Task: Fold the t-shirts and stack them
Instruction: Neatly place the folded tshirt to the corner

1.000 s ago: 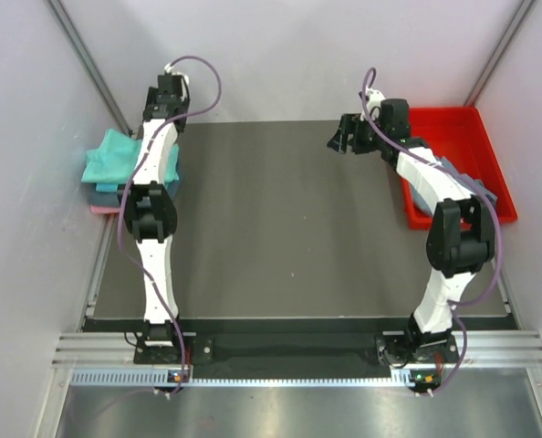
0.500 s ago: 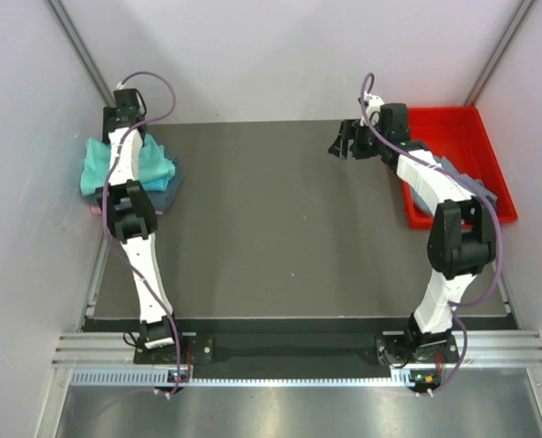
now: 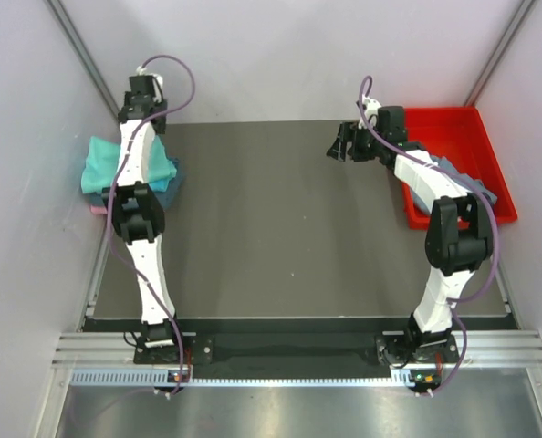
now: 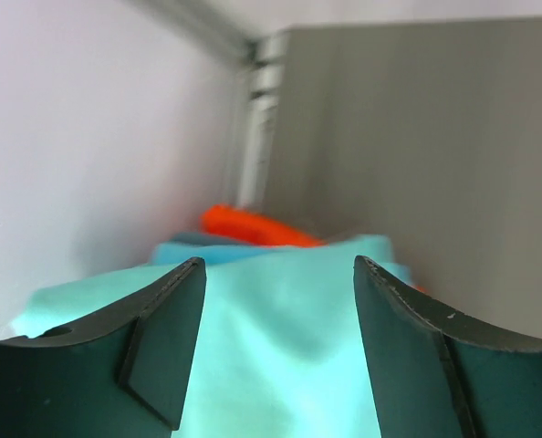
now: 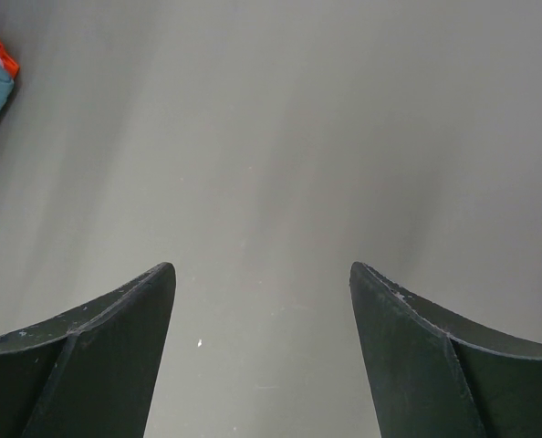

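The fingers of the left gripper [image 4: 278, 274] stand well apart with nothing between them. Straight below the gap lies the crumpled teal shirt [image 4: 280, 365]; whether the tips touch the cloth cannot be told. That shirt tops a pile at the far left edge of the table [image 3: 271, 228], close by the left wall. Seen from above, its long axis runs crosswise, from the wall toward the middle of the table. The cloth is too rumpled to tell which end is collar and which is hem. Under it a turquoise shirt [image 3: 105, 189] shows as a thin edge. Lowest, a pink shirt [image 3: 98, 209] peeps out at the near left corner of the pile; in the left wrist view it reads as an orange-red strip beyond the teal. The left arm reaches over the pile and hides its middle.

The fingers of the right gripper [image 5: 262, 274] are likewise spread and empty, over bare table at the far middle, well apart from any cloth. To the right of that arm, at the far right, stands the red tray [image 3: 453, 123]. A grey-blue shirt [image 3: 467, 178] lies in its near part, the long axis slanting from far left to near right. The arm partly hides it, and which way it faces cannot be made out
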